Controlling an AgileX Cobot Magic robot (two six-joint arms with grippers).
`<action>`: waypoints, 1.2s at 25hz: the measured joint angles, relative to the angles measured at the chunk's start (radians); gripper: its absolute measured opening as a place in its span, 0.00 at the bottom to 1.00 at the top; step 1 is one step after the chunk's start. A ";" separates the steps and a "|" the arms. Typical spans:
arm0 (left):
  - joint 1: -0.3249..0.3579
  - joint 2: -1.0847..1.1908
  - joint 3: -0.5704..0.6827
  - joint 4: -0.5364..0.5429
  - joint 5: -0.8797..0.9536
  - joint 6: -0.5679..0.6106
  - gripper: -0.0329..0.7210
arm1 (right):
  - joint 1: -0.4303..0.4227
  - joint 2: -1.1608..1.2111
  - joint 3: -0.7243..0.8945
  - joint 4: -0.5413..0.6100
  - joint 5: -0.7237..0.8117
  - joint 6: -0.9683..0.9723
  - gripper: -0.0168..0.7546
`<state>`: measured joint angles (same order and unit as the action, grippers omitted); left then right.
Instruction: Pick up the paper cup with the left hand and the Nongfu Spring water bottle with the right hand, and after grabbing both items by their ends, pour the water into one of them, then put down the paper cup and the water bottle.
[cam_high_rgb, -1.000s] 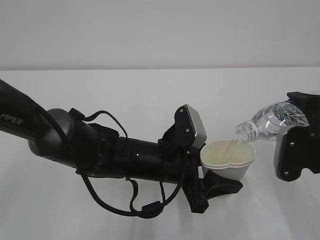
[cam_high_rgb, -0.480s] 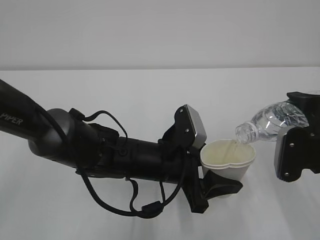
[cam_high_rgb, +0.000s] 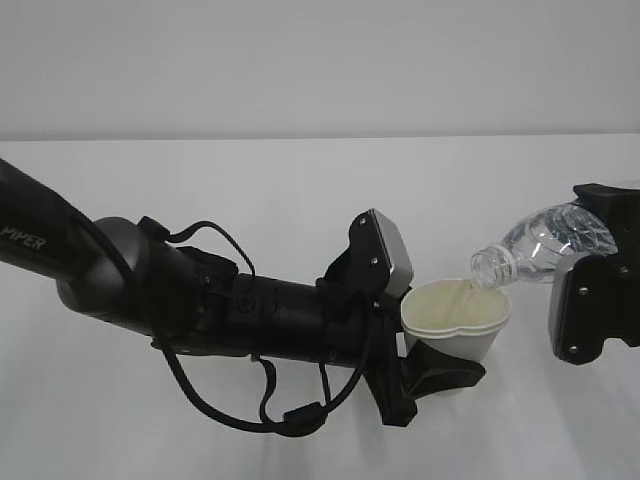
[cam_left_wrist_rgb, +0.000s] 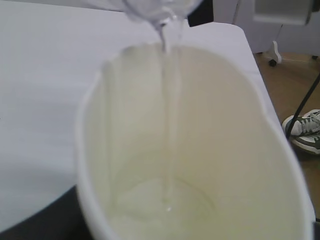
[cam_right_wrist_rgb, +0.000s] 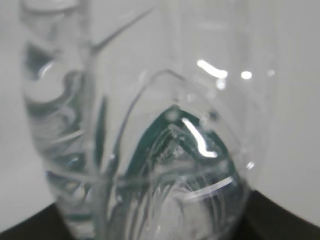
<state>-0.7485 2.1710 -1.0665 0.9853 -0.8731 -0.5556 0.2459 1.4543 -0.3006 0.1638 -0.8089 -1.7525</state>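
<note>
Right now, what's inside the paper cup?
A thin stream of water falls from the Nongfu Spring water bottle into the paper cup, pooling shallow at the bottom. The near wall hides part of the floor.

matt paper cup (cam_high_rgb: 458, 322), glossy clear plastic bottle (cam_high_rgb: 540, 243)

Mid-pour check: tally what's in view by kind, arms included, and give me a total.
Robot arms: 2, left hand and right hand
Paper cup: 1
Water bottle: 1
Shoes on the floor: 2
Total: 6
</note>
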 joint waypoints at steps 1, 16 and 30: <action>0.000 0.000 0.000 0.000 0.000 0.000 0.61 | 0.000 0.000 0.000 0.000 0.000 0.000 0.53; 0.000 0.000 0.000 0.000 0.000 0.000 0.61 | 0.000 0.000 0.000 0.000 0.000 -0.004 0.53; 0.000 0.000 0.000 0.000 0.000 0.000 0.60 | 0.000 0.000 0.000 0.000 0.000 -0.008 0.53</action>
<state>-0.7485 2.1710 -1.0665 0.9853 -0.8731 -0.5556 0.2459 1.4543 -0.3006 0.1638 -0.8089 -1.7606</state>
